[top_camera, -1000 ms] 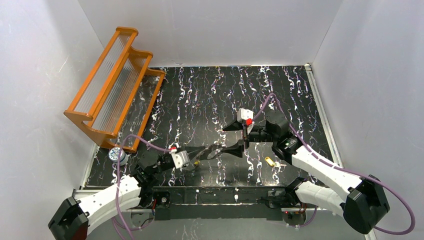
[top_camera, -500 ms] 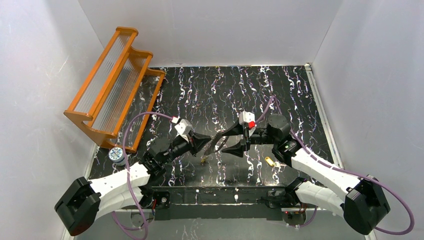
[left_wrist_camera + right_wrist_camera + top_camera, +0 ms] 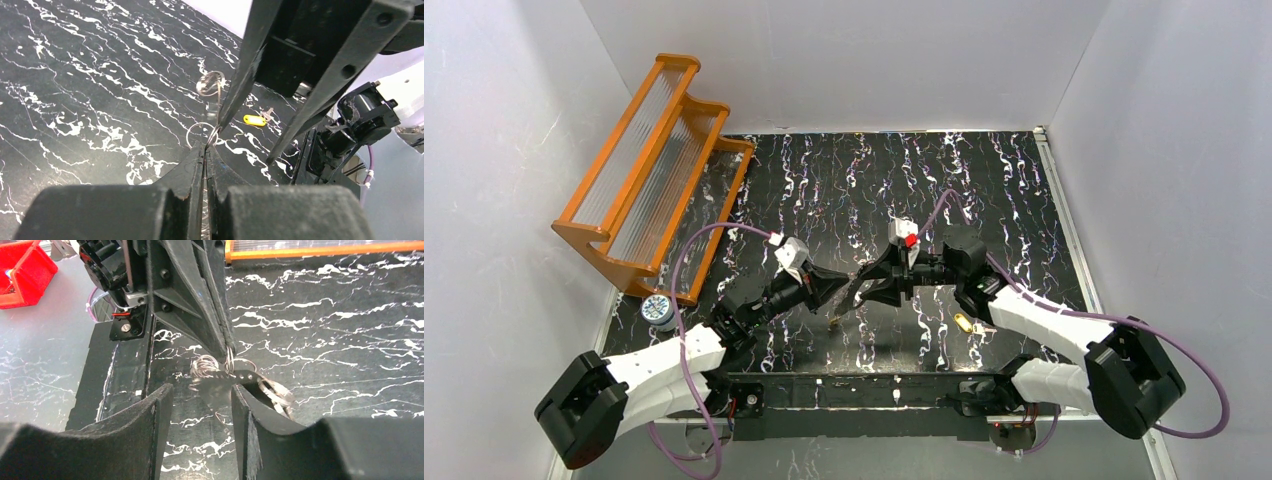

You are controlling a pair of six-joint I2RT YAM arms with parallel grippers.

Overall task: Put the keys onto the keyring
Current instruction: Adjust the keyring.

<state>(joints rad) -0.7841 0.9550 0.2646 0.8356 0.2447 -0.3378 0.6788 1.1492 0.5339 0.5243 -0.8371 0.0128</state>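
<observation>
Still beside keyring (image 3: 206, 366) since earlier: right gripper (image 3: 201, 390), jaws part-spread. Left gripper (image 3: 207, 147): pressed together, pinching keyring. Step: second grasp. Next: precise pinch; yellow key (image 3: 255, 120) well apart.

**Enclosure and fixtures**

Black marble-patterned tabletop (image 3: 824, 180) with white veining, evenly lit. Plain white walls (image 3: 844, 60) close it on three sides. Orange-framed rack (image 3: 649, 165) with ribbed clear panels sits askew at the left rear.
</observation>
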